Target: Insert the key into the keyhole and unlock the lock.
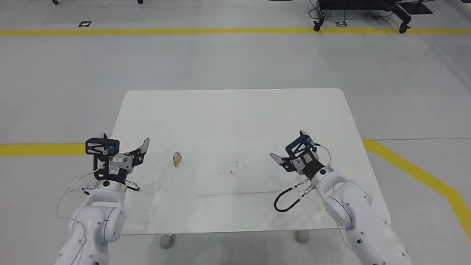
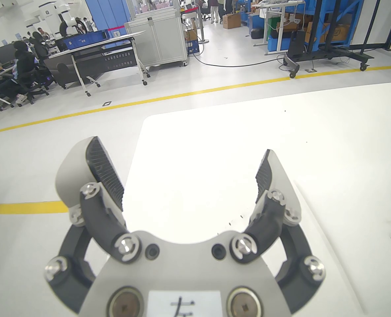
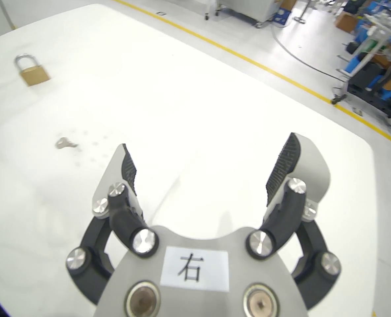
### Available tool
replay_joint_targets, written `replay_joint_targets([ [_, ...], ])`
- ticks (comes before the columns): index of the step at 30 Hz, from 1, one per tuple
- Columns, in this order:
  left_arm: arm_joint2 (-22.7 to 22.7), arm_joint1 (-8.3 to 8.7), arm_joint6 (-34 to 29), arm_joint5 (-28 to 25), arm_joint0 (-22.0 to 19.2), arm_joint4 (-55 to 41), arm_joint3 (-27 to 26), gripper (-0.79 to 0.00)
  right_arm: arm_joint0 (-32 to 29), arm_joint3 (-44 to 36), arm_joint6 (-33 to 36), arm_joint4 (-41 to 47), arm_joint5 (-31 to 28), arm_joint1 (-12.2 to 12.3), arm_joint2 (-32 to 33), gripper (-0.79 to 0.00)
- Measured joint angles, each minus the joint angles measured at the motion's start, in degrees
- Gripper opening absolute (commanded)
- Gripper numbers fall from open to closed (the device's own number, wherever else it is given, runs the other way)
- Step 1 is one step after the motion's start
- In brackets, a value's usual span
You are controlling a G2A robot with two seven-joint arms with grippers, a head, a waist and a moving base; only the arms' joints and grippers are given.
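My left fingers are spread wide with nothing between them. They hang at the near left side of the white surface. In my left wrist view, one of the left fingers sits over the floor just past the surface edge, and the other is above the surface itself.

My right fingers are also spread and hold nothing. They are above the near right part of the surface, well inside its edge. My right wrist view shows the ribbed dark pads of the right fingers facing each other across a broad gap, with bare surface below.

The lock lies flat on the surface between my two arms, nearer my left fingers but apart from them. It has a brass body and a silver shackle. In my right wrist view the lock has its shackle looped down into the body, so it looks closed.

The key lies flat on the surface between the lock and my right fingers, touching neither. It is small and silver. From above it is faint among some small specks, so I can only place the key roughly there. Key and lock are well apart.
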Motion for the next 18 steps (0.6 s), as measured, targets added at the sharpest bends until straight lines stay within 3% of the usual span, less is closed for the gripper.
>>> replay_joint_targets([
  [10,0.0,0.00,0.0,0.0,0.0,0.0,0.0,0.000,7.0,4.6,8.3,7.9,-11.8,-1.3,-10.4,-0.006],
  [14,0.0,0.00,0.0,0.0,0.0,0.0,0.0,0.000,9.8,6.8,11.0,10.2,-13.8,-1.9,-13.9,-0.145],
  [18,0.0,0.00,0.0,0.0,0.0,0.0,0.0,0.000,12.0,8.6,12.8,10.0,-13.3,-2.5,-16.9,-0.166],
])
